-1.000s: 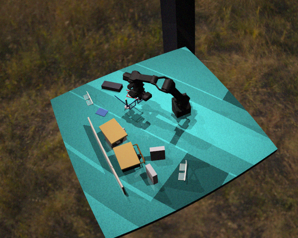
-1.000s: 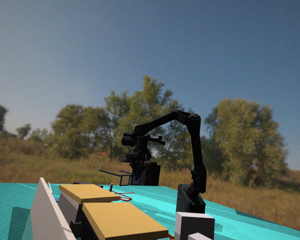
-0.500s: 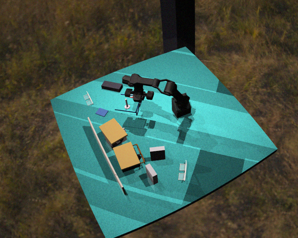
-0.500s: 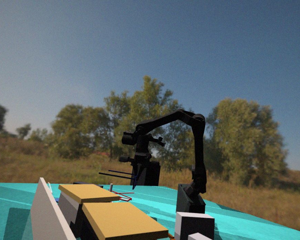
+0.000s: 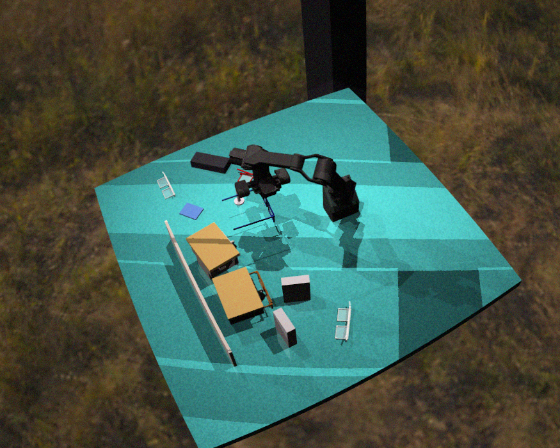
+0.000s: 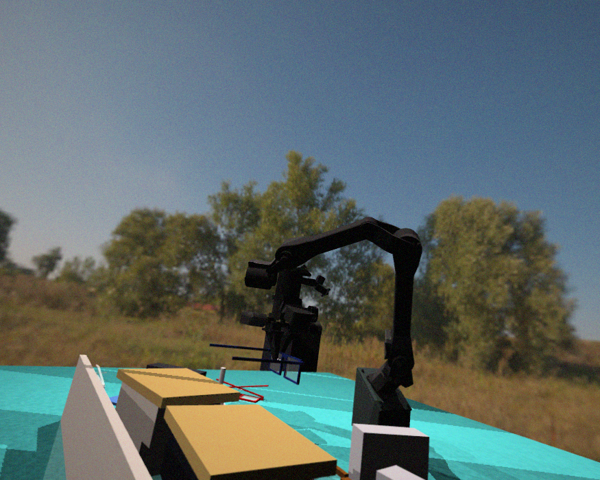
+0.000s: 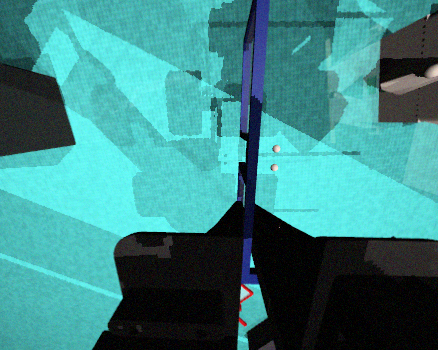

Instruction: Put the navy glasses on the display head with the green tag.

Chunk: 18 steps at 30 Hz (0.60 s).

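Note:
My gripper (image 5: 265, 195) (image 6: 278, 357) (image 7: 242, 207) is shut on the front frame of the navy glasses (image 5: 253, 223) (image 6: 254, 358) (image 7: 258, 60) and holds them above the table. Both temples are open and point left in the top and exterior views. The rear display head (image 5: 212, 246) (image 6: 179, 381), a block with an orange-yellow top, has a bare face with a small nose; part of its face (image 7: 401, 44) shows at the wrist view's upper right. The glasses are behind and right of it, apart from it. The front display head (image 5: 237, 291) (image 6: 243, 433) wears brown glasses (image 5: 265, 289). No green tag can be made out.
A long pale wall (image 5: 198, 288) (image 6: 96, 423) stands left of the heads. Two pale-and-dark blocks (image 5: 296, 289) (image 5: 285, 328) stand right of the front head. A white stand (image 5: 239, 201), red glasses (image 5: 244, 173) and a dark box (image 5: 210, 162) are near the arm at the back.

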### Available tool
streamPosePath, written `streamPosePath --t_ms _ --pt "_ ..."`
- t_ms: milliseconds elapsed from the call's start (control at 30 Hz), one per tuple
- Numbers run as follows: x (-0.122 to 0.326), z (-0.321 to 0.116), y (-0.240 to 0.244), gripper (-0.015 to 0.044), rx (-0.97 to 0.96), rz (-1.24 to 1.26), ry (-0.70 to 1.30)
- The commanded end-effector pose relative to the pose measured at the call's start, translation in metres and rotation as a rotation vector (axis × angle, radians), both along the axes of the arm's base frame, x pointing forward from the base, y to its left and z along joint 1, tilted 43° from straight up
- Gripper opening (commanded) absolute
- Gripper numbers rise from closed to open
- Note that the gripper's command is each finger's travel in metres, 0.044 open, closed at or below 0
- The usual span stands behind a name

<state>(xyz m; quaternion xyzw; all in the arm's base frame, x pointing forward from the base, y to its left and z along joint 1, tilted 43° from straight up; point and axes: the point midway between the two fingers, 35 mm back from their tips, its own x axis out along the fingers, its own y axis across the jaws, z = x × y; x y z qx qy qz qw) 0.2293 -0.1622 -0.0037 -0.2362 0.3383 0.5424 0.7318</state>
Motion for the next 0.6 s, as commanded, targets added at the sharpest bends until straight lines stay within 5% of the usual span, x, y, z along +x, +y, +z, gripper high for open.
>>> streamPosePath --t_ms 0,567 --pt "0.001 0.004 0.008 0.0 -0.009 0.095 -0.074" --pt "0.007 -0.005 0.017 0.0 -0.015 0.197 -0.164"
